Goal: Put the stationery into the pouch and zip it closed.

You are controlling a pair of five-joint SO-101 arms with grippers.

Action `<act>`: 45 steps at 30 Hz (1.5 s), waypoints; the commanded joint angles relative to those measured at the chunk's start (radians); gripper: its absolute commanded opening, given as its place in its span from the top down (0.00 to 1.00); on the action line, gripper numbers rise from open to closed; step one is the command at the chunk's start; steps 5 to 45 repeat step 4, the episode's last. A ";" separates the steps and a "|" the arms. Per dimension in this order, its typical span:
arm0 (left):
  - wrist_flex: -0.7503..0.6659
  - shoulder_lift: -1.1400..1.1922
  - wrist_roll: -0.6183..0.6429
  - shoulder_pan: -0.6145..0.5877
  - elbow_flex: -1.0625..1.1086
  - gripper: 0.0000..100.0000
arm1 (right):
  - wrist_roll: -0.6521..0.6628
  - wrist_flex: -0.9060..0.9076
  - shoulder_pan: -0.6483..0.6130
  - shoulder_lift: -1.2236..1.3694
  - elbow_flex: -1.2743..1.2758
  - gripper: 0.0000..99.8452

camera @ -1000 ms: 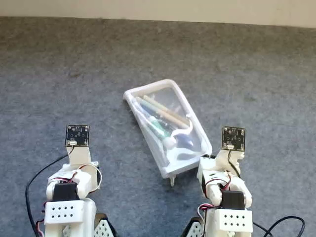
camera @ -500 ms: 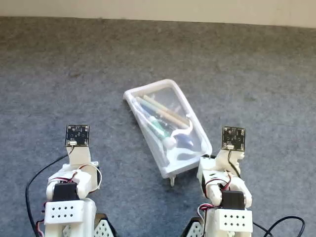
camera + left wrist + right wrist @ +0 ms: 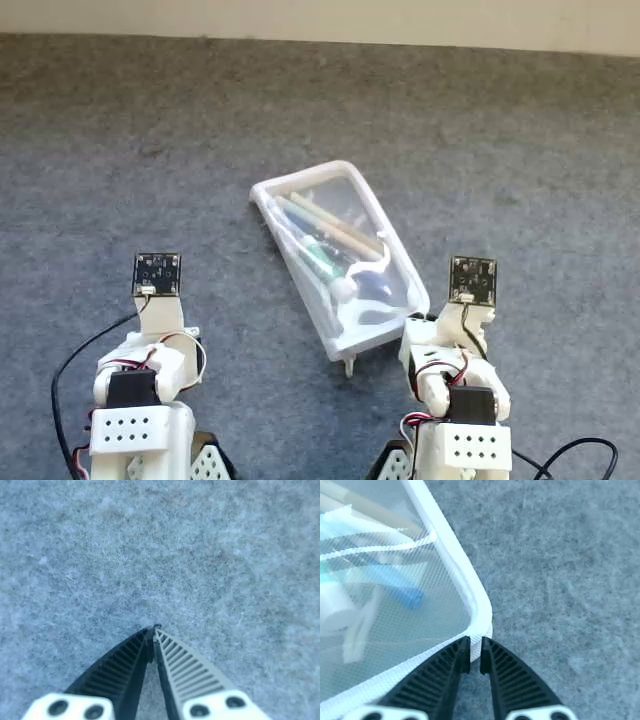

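1. Found the pouch [image 3: 300, 177], clear mesh with white trim, lying slantwise on the grey felt table [image 3: 150, 130]; sat between the two arms, its near end just beside the right arm [image 3: 455, 350] and well apart from the left arm [image 3: 150, 340].
2. Made out the stationery through the mesh, all of it inside; picked out a long tan stick [image 3: 335, 232] along the far side, a green piece [image 3: 318, 255] next to it, a white cylinder [image 3: 343, 290] towards the near end, and a blue piece [image 3: 402, 591] close to that.
3. Noted a small white tab [image 3: 350, 366] jutting from the pouch's near edge onto the felt.
4. Found the left gripper [image 3: 153, 630] clenched, fingertips meeting with nothing between them; hung over bare felt, away from the pouch.
5. Found the right gripper [image 3: 475, 645] at the pouch's near corner, jaws drawn almost together with a sliver of white trim showing in the narrow gap; seemed to be pinching that corner, though the contact itself sat partly hidden behind the fingers.
6. Saw the mesh wall and rim [image 3: 451, 545] running away from that corner in the right wrist view, with felt beside it.
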 commanded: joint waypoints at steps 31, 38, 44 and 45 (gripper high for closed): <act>-0.017 -0.002 0.008 -0.013 0.001 0.99 | -0.002 -0.019 0.005 -0.005 0.108 0.96; -0.017 -0.002 0.008 -0.013 0.001 0.99 | -0.002 -0.019 0.005 -0.005 0.108 0.96; -0.017 -0.002 0.008 -0.013 0.001 0.99 | -0.002 -0.019 0.005 -0.005 0.108 0.96; -0.017 -0.002 0.008 -0.013 0.001 0.99 | -0.002 -0.019 0.005 -0.005 0.108 0.96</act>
